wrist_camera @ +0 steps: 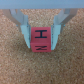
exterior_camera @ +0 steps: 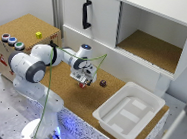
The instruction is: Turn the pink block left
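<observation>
My fingers [wrist_camera: 42,31] are clamped on the pink block [wrist_camera: 40,41], a small smooth cube with black letters on its faces, sitting on or just above the grainy cork surface [wrist_camera: 15,65]. It is equal-sided, so no long axis shows. My white arm [exterior_camera: 53,55] reaches out bent, wrist pointing straight down, beside a dark maroon cube [exterior_camera: 102,83] and near a white plastic bin [exterior_camera: 129,112].

Exterior view high, oblique; wrist view close, straight down; both share pink block [wrist_camera: 41,41].
</observation>
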You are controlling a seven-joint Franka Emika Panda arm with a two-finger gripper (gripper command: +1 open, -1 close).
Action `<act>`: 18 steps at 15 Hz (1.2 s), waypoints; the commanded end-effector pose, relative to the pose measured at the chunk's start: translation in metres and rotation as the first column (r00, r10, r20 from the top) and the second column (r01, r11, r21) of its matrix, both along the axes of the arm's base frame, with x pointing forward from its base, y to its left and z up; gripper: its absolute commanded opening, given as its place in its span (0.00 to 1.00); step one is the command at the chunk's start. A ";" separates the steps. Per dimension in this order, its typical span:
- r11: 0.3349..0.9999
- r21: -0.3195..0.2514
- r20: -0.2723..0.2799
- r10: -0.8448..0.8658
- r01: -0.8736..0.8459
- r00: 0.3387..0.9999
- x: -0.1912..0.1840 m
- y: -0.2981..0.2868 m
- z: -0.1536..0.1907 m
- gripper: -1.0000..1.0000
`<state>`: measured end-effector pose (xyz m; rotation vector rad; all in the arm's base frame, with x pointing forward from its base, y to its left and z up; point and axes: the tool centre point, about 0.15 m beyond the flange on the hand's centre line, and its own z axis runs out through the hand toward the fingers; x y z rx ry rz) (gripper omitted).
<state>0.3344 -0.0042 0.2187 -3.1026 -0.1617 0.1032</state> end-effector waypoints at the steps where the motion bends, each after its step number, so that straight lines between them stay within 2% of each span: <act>1: 0.984 -0.002 -0.131 0.176 -0.178 0.976 0.005 0.027 0.017 0.00; 2: 0.965 0.002 -0.157 0.258 -0.261 0.953 0.004 0.027 0.021 0.00; 4: 0.938 0.020 -0.155 0.346 -0.347 0.925 0.003 0.024 0.032 0.00; 6: 0.889 0.000 -0.152 0.452 -0.457 0.879 0.000 0.025 0.039 0.00; 8: 0.806 -0.027 -0.182 0.578 -0.592 0.795 -0.002 0.030 0.033 0.00; 11: 0.647 -0.015 -0.226 0.740 -0.762 0.633 0.003 0.029 0.014 0.00; 14: 0.507 -0.001 -0.203 0.844 -0.862 0.497 0.012 0.025 0.006 0.00; 17: 0.338 0.027 -0.175 0.928 -0.941 0.328 0.017 0.019 0.013 0.00; 18: 0.278 0.013 -0.170 0.947 -0.960 0.272 0.015 0.019 0.015 0.00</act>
